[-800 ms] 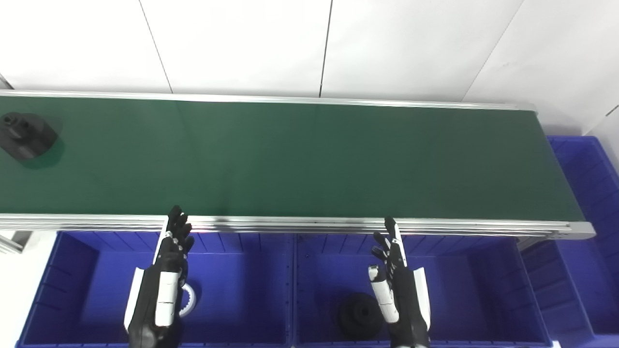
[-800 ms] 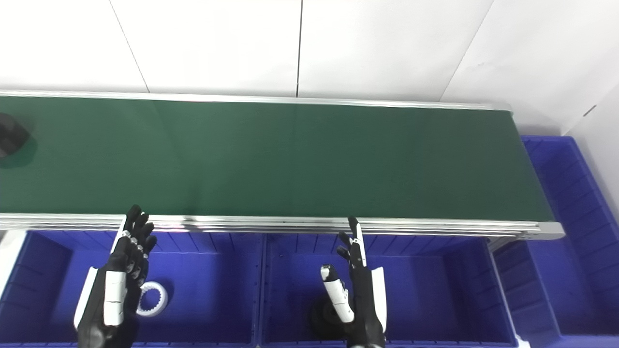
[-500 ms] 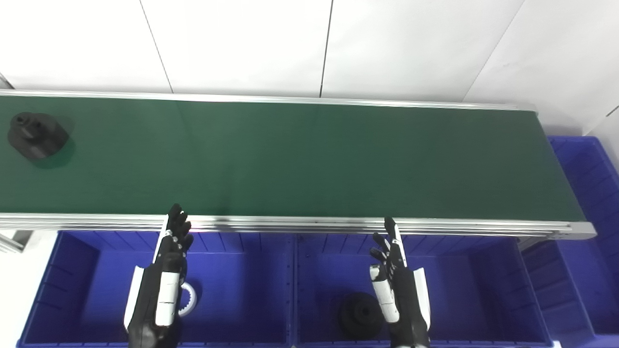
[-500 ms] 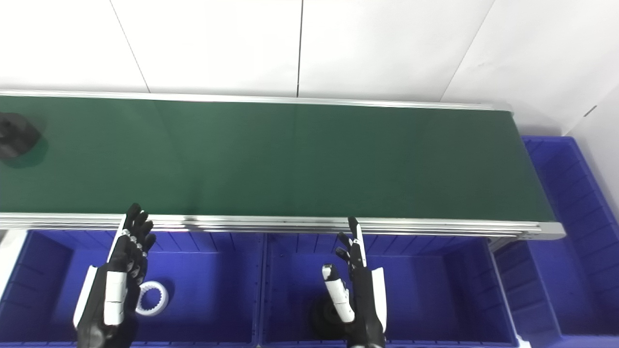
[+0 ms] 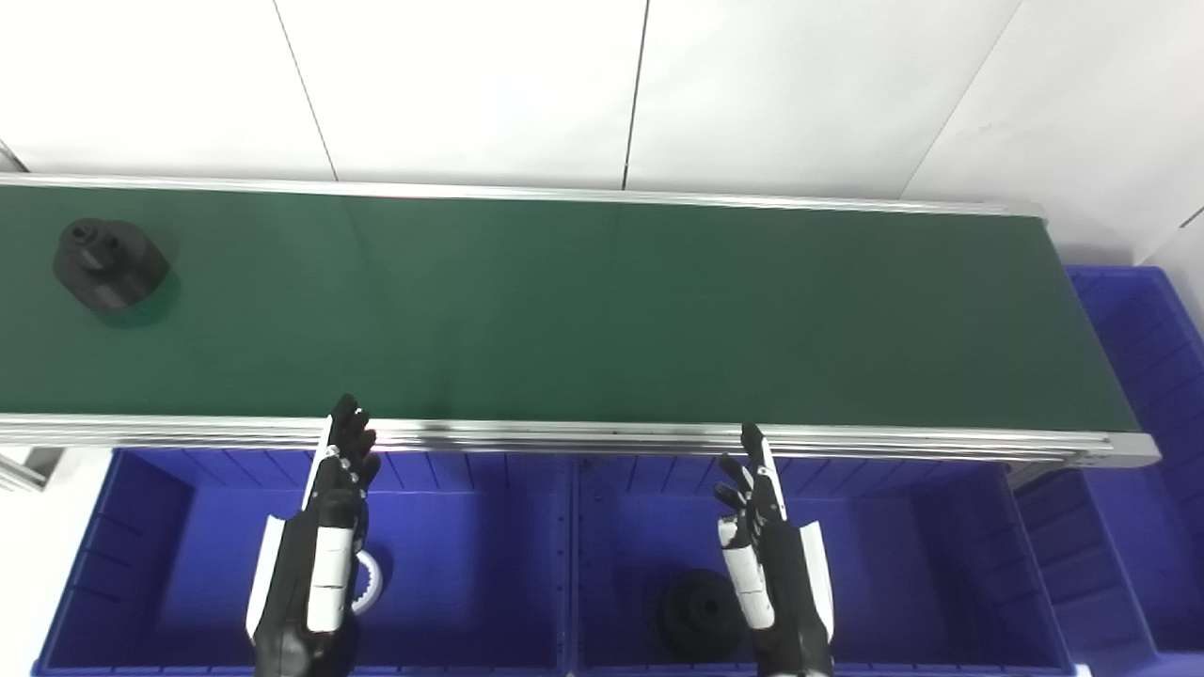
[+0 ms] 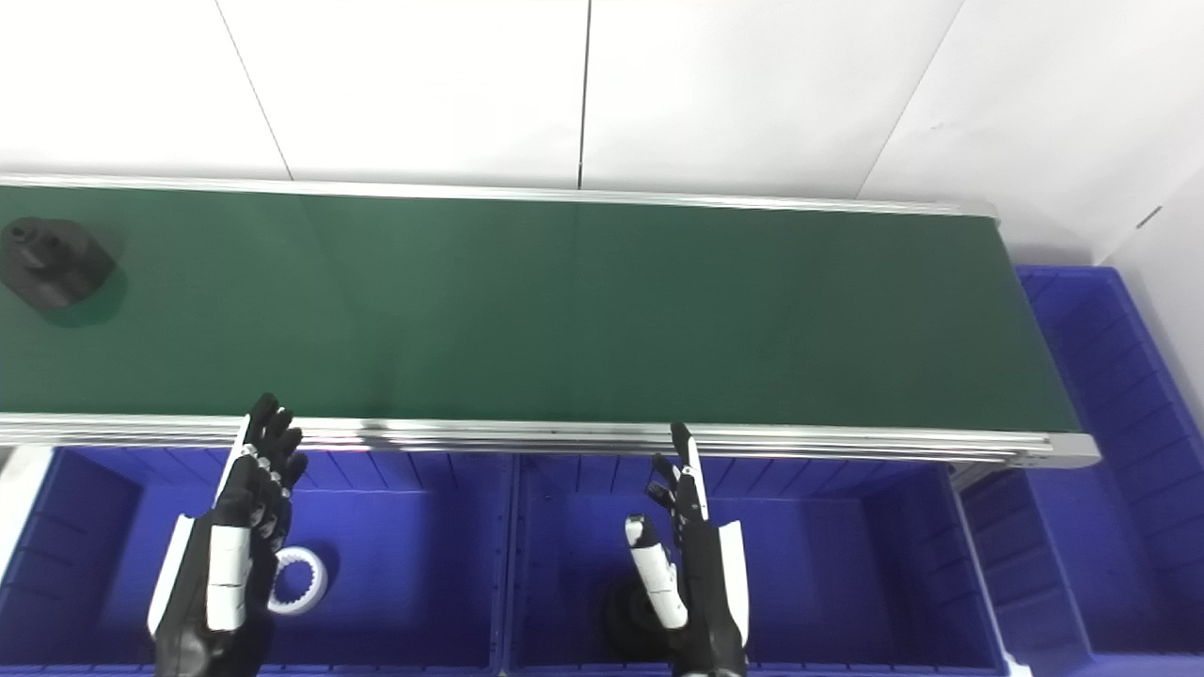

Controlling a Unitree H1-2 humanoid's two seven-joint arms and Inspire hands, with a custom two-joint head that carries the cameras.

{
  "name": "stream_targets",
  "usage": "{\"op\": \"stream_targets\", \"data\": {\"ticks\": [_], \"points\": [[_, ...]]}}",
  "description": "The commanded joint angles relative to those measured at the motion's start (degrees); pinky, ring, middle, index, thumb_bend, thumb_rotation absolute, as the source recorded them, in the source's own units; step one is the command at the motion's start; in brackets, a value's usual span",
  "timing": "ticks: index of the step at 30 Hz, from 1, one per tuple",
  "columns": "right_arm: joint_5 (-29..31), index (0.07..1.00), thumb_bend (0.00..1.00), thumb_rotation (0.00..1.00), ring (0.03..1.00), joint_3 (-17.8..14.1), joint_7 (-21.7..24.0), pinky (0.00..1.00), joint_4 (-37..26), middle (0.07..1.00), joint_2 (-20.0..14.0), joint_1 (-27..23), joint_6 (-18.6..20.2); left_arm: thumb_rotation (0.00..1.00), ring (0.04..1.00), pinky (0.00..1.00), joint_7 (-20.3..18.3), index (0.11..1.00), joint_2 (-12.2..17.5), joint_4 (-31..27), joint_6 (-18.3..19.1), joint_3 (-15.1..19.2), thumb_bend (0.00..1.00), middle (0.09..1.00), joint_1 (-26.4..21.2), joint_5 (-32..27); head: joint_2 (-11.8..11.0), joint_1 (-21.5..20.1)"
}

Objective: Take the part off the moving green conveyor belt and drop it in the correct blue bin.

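A black part (image 5: pixel 110 264) is seen lying far left on the green conveyor belt (image 5: pixel 602 310). Both hands are held empty, fingers extended, above the blue bins: the left hand (image 5: pixel 324 536) over the left bin (image 5: pixel 141 527) (a white ring (image 5: pixel 373 580) inside), the right hand (image 5: pixel 767 555) over the middle bin (image 5: pixel 903 545), beside a black part (image 5: pixel 696 611).

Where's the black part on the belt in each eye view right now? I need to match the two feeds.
Left eye view: the black part sits on the green belt near its far left, a little in from the picture edge.
Right eye view: the same part lies closer to the left edge.
Shared landmark: the white toothed ring in the left blue bin.
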Motion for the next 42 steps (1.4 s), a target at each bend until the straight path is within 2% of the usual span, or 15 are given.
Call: {"op": "stream_targets", "data": {"ticks": [1,5,20,34,38,42], "points": [[-1.6,0.991,0.74,1.00,0.940,-0.1,-0.8,0.90,-1.1,0.991,0.2,-0.1,-1.9,0.97,1.000,1.00,0.2,1.000,-0.1,-0.8,-0.9,-0.4,0.61,1.000,-0.3,0.3,0.0,0.1],[-2.4,0.993,0.73,1.00,0.961,-0.2,-1.1,0.95,-0.8,0.991,0.2,-0.2,-2.2,0.97,1.000,1.00,0.2,1.000,0.1,-0.7,-0.9,-0.6,0.61,1.000,-0.5,0.9,0.0,0.2],[-1.8,0.992,0.73,1.00,0.961,-0.4,-0.9,0.92,-0.5,0.991,0.3,-0.6,-2.1,0.96,0.993,0.99,0.3,1.000,0.1,0.3,-1.3,-1.0,0.64,1.000,-0.9,3.0,-0.2,0.2],[-1.3,0.995,0.72,1.00,0.960,-0.3,-0.5,0.92,-0.9,0.993,0.3,-0.1,-1.6,0.99,1.000,1.00,-0.5,1.000,1.1,-1.2,-2.0,-1.1,0.61,1.000,0.4,1.8,-0.1,0.0],[-1.1,0.998,0.73,1.00,0.957,-0.3,-0.3,0.91,-1.3,0.997,0.1,0.1,-1.4,0.96,1.000,1.00,-0.8,1.000,1.7,-2.6,-1.2,-0.9,0.65,1.000,1.7,0.2,0.0,0.1],[-0.9,0.997,0.73,1.00,0.956,-0.4,-0.2,0.91,-1.4,0.994,0.0,0.2,-1.3,0.95,0.999,0.99,-0.7,1.000,2.2,-2.5,-2.0,-1.2,0.68,1.000,1.9,1.2,0.0,0.4]]}}
